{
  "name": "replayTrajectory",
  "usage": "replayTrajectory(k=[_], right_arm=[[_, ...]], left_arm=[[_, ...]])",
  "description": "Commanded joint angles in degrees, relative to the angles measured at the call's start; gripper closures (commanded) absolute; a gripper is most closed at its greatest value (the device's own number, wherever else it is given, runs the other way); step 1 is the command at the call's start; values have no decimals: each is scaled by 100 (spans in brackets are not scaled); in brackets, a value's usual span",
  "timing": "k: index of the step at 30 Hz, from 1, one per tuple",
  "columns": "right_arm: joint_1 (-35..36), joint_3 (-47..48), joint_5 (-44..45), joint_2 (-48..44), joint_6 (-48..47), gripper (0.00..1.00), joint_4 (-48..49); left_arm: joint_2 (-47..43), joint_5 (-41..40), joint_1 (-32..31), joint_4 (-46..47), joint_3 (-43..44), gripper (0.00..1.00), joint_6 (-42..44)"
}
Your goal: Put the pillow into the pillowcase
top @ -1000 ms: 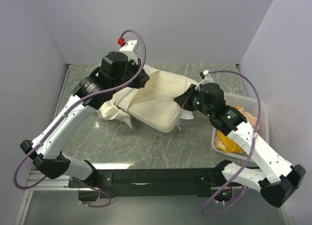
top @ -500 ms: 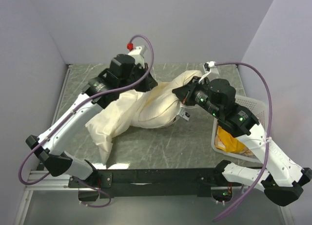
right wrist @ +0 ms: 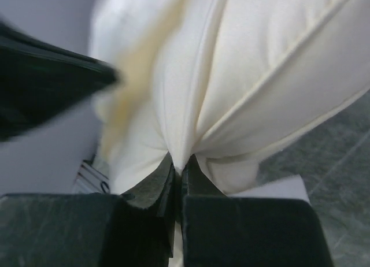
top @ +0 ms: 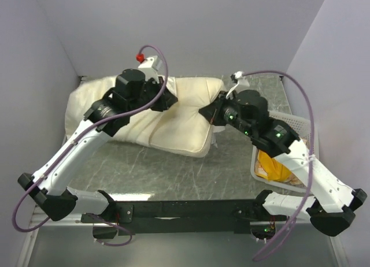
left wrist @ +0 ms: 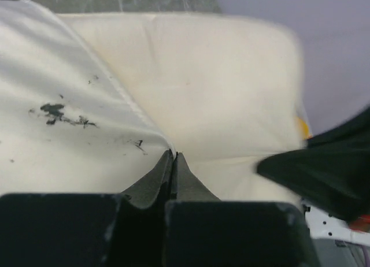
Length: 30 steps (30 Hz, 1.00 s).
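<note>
The pillow [top: 185, 125] is held up, puffy, over the back middle of the table. Its left part is under the limp pillowcase [top: 95, 102], which is spread out to the back left corner. My left gripper [top: 166, 99] is shut on the pillowcase hem. In the left wrist view the left gripper [left wrist: 174, 154] pinches that hem, with the pillowcase [left wrist: 52, 145] on the left, showing dark marks, and the bare pillow [left wrist: 231, 88] on the right. My right gripper [top: 203, 112] is shut on the pillow's right edge. In the right wrist view the right gripper [right wrist: 183, 163] pinches a fold of the pillow [right wrist: 272, 59]. The bear print is hidden.
A white basket [top: 305, 134] with yellow things [top: 269, 166] stands at the right edge of the table. A white label [top: 215, 141] hangs at the pillow's near right corner. Walls close in the back and both sides.
Both grippers raised the bundle half a second ago and still hold it up. The pillowcase, which was bunched and hung to the front left, is now flung out flat toward the back left corner.
</note>
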Motion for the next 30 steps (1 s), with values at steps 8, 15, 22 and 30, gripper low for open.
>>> replayTrajectory(k=[8, 15, 22, 30], right_arm=[[107, 2880, 83, 497, -419, 100, -121], [572, 2543, 56, 2104, -349, 100, 431], [1196, 2529, -67, 3879, -41, 100, 820], [1434, 2917, 153, 3629, -208, 52, 539]], left_arm=[[-385, 343, 274, 892, -215, 99, -320], [-772, 1396, 1635, 2084, -2981, 99, -1313], [-614, 1670, 1795, 2633, -4346, 99, -1402], [-1132, 1424, 1900, 2210, -4408, 99, -1130]])
